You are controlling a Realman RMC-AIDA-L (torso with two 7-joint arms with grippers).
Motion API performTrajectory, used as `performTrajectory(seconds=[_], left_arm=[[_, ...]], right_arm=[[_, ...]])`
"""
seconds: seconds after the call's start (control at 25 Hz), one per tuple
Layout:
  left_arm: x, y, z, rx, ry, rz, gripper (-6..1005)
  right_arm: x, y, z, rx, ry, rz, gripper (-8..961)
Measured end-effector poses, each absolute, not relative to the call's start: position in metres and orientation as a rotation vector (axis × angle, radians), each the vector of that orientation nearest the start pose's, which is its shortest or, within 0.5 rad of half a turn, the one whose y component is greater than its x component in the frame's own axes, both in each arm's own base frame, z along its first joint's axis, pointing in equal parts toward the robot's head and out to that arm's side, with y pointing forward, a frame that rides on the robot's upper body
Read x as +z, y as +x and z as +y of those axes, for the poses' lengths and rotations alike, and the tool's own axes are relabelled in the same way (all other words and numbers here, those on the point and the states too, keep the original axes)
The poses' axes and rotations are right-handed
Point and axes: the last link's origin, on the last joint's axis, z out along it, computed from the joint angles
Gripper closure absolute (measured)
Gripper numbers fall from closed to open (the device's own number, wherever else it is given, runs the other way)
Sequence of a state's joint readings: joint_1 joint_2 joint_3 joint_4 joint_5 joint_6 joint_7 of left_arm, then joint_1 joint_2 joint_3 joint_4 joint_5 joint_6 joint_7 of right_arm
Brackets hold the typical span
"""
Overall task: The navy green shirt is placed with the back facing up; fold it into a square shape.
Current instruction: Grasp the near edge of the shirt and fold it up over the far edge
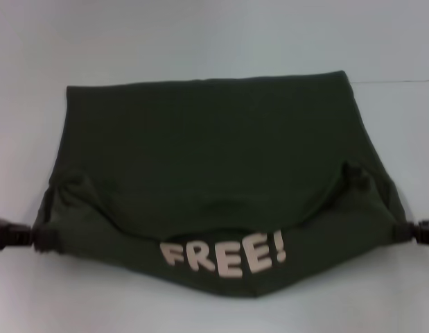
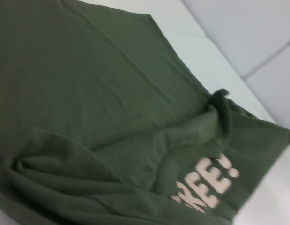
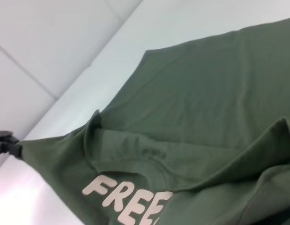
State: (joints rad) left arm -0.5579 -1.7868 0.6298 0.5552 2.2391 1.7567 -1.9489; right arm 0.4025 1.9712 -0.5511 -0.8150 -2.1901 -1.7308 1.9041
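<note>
Navy green shirt [image 1: 200, 152] spread across centre of frame on white worktop [image 1: 200, 41], near edge folded up, pale "FREE!" print [image 1: 224, 255] showing lower centre. My left claw [image 1: 23, 238] clamped on shirt corner, lower left. My right claw [image 1: 414, 232] clamped on opposite corner, lower right. Fabric slack between.

- One navy green shirt [image 1: 200, 152], lying on the table with its near edge turned up.
- One printed word on that near flap, "FREE!" [image 1: 224, 255] (four pale letters and an exclamation mark).
- Two black grippers: the left gripper [image 1: 20, 237] at the shirt's near left corner, the right gripper [image 1: 418, 232] at its near right corner.
- One white table [image 1: 200, 41] under it all.
</note>
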Motion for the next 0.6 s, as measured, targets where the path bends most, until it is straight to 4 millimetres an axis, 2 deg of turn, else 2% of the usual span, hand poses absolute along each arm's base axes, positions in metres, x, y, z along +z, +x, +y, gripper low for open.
performTrajectory(seconds=[0.12, 0.24, 0.44, 0.6], left_arm=[[0.101, -0.315, 0.307, -0.379, -2.703, -1.484, 947], [0.114, -0.313, 0.310, -0.443, -2.672, -1.476, 947], [0.141, -0.306, 0.336, -0.629, -2.495, -1.458, 946], [0.146, -0.302, 0.363, -0.693, -2.335, -1.475, 946]], right_arm=[[0.077, 0.326, 0.277, 0.573, -2.551, 1.358, 863], [0.091, 0.326, 0.283, 0.654, -2.490, 1.321, 857], [0.106, 0.308, 0.320, 0.776, -2.416, 1.253, 846], [0.108, 0.288, 0.362, 0.817, -2.334, 1.230, 838]])
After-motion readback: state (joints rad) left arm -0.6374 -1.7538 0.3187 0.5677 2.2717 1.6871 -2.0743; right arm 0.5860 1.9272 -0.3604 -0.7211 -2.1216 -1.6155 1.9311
